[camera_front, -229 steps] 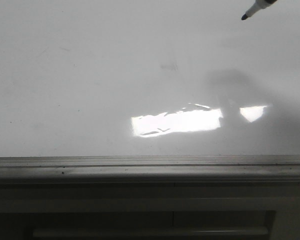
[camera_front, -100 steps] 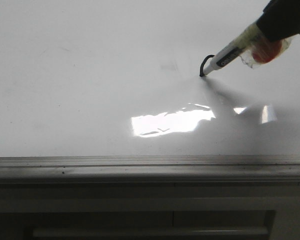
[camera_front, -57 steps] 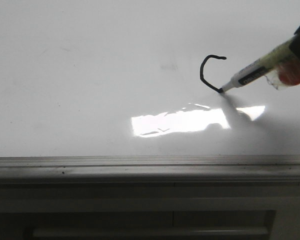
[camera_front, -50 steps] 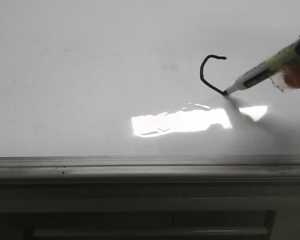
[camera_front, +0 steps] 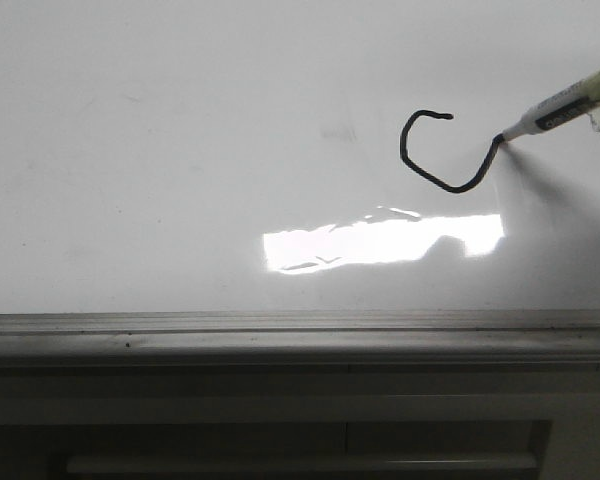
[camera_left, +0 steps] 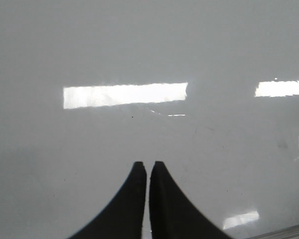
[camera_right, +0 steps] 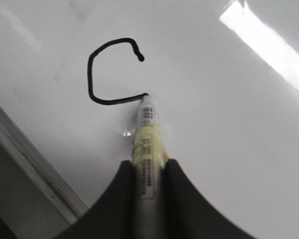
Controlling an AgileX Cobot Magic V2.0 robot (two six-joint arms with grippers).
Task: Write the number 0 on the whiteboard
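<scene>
The whiteboard (camera_front: 180, 150) lies flat, glossy white. On it is a thin black marker line (camera_front: 403, 145) in an open, angular C-like hook; its two ends stand apart, so no closed number 0 shows. The line also shows in the right wrist view (camera_right: 89, 74). My right gripper (camera_right: 148, 164) is shut on a white and yellow marker (camera_right: 148, 129) whose tip touches the line's newer end. In the front view only the marker (camera_front: 560, 108) shows, at the right edge. My left gripper (camera_left: 146, 163) is shut and empty over bare board.
The board's grey metal frame (camera_front: 280, 325) runs along the near edge and shows in the right wrist view (camera_right: 35, 164). A faint grey smudge (camera_front: 337, 132) lies left of the line. A bright light patch (camera_front: 380, 243) reflects near the front.
The marker came down onto the board and drew the hook. In the last half second its tip moved right and away, lengthening the line's lower end upward.
</scene>
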